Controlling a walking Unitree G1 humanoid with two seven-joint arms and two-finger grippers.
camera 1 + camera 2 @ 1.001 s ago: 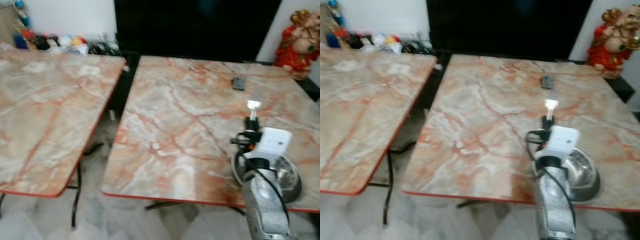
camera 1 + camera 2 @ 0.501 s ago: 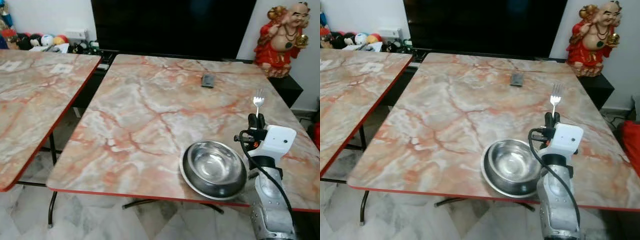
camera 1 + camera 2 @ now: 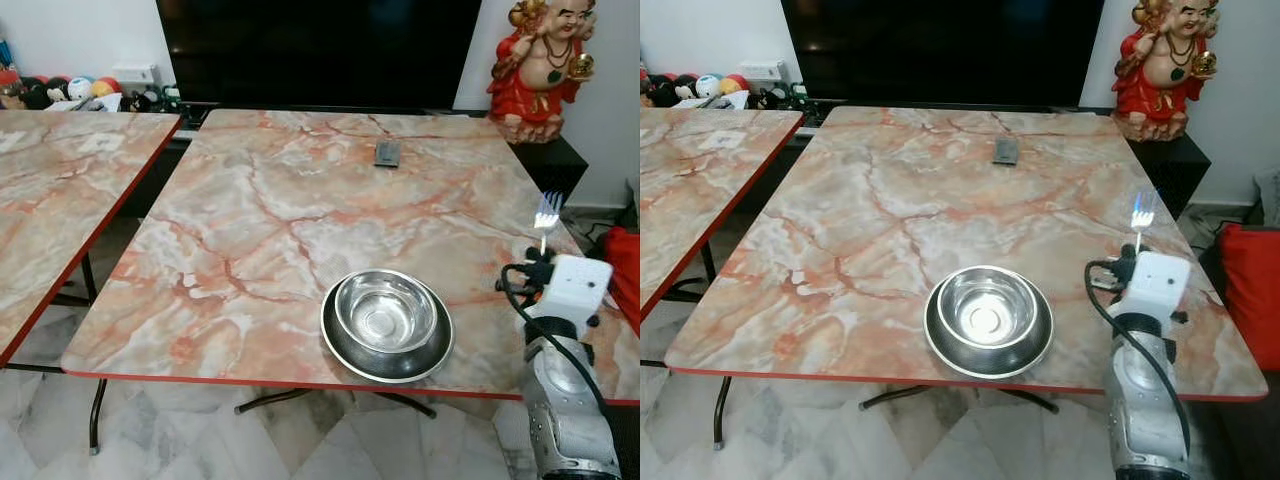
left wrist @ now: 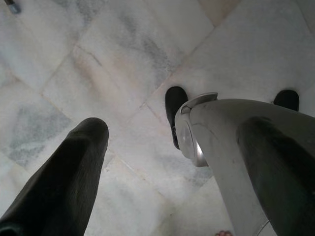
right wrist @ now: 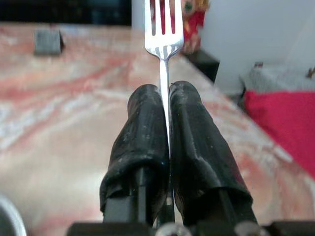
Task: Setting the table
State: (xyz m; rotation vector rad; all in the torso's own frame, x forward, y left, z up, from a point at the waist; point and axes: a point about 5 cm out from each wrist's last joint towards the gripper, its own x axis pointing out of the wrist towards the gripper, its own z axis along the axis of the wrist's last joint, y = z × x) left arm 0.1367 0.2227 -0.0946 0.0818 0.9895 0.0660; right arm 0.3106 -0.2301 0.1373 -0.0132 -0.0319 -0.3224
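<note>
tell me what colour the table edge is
Red: a thin red rim runs along the marble-patterned table, clearest in the right eye view.

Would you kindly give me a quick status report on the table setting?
Right gripper shut on fork, held over table right of bowl. Left gripper idle above floor. Nothing blocking.

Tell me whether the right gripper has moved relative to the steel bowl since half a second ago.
Yes. The right gripper, shut on the fork, was close beside the bowl; now it is farther to the bowl's right, near the table edge.

Red figurine [image 3: 540,55], dark screen [image 3: 320,50], remote [image 3: 387,153].
</note>
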